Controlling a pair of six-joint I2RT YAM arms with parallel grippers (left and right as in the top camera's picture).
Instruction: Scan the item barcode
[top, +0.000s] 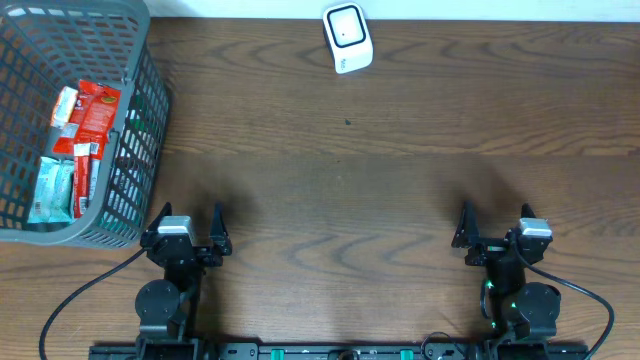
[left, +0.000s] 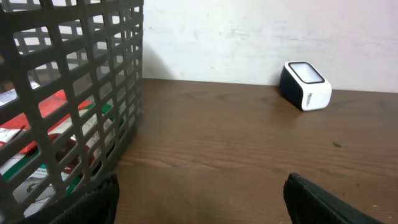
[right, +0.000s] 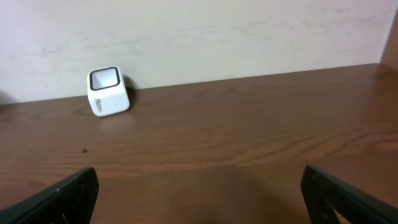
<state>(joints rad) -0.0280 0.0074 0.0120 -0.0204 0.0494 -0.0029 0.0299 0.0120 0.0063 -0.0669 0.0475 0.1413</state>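
Several packaged items lie in the grey mesh basket (top: 140, 60) at the far left, among them red packets (top: 92, 115) and a pale green one (top: 52, 188); through the mesh the red packets (left: 46, 106) show in the left wrist view. A white barcode scanner (top: 347, 37) with a dark window stands at the table's back edge, also seen as scanner (left: 305, 85) and scanner (right: 108, 91). My left gripper (top: 190, 224) rests open near the front edge, just right of the basket. My right gripper (top: 495, 222) is open at the front right. Both hold nothing.
The basket wall (left: 74, 93) stands close on the left of my left gripper's fingers (left: 93, 202). A pale wall runs behind the table's back edge. Brown wooden tabletop (top: 350, 190) stretches between both arms and the scanner.
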